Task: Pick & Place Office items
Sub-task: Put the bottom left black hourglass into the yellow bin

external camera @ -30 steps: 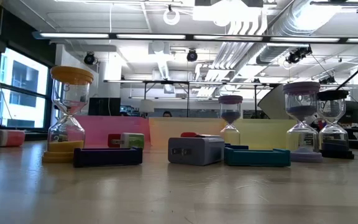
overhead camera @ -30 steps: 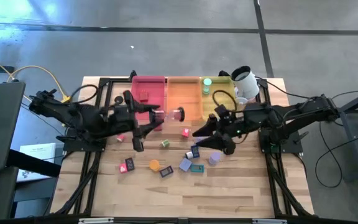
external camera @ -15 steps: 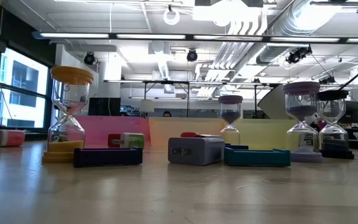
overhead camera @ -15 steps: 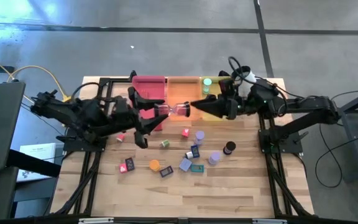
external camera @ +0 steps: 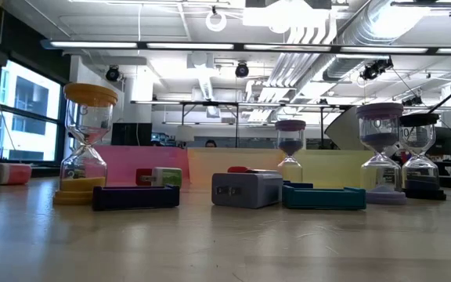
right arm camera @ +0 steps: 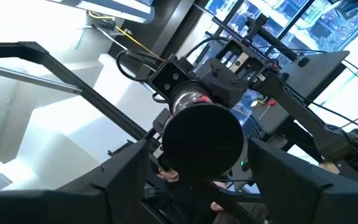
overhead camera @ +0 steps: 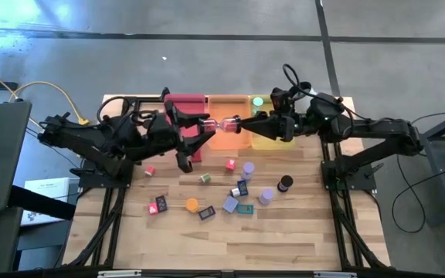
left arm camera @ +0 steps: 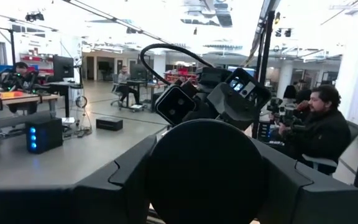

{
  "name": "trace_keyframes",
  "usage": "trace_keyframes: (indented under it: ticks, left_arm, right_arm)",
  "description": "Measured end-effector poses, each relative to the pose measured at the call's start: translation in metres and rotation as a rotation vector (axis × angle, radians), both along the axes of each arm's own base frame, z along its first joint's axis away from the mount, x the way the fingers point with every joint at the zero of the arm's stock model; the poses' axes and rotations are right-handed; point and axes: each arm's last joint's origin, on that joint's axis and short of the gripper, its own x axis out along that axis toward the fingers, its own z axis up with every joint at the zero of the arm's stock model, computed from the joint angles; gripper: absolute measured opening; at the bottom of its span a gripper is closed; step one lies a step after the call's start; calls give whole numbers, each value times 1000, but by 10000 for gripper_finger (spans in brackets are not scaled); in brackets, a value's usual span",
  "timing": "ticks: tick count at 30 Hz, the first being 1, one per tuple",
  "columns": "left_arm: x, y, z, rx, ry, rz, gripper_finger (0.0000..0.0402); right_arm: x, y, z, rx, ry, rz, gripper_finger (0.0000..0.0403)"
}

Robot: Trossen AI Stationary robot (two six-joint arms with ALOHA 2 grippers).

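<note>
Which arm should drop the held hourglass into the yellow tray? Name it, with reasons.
Right, probably. The right claw meets the hourglass beside the yellow tray; the left claw, gripping its other end, sits nearer the pink tray.

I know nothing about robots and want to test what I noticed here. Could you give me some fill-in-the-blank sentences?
1. The left gripper holds a small hourglass above the ___ tray.
2. The right gripper meets it there; the tray under that arm is ___.
3. The third tray, by the left arm, is ___.

Missing words: orange; yellow; pink
</note>
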Motion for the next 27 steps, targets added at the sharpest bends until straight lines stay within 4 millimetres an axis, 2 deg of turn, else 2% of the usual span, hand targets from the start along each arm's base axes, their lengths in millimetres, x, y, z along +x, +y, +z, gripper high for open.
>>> trace_keyframes:
  ticks: [10, 19, 27]
  left_arm:
    - [9, 14, -6, -33, 23, -29, 200]
    - [17, 15, -11, -44, 41, -55, 200]
    - [17, 15, -12, -46, 47, -50, 200]
  right_arm:
    - [8, -12, -6, 25, 25, 26, 263]
    - [6, -13, -2, -13, -29, 31, 263]
    - [15, -13, -8, -37, -17, 80, 263]
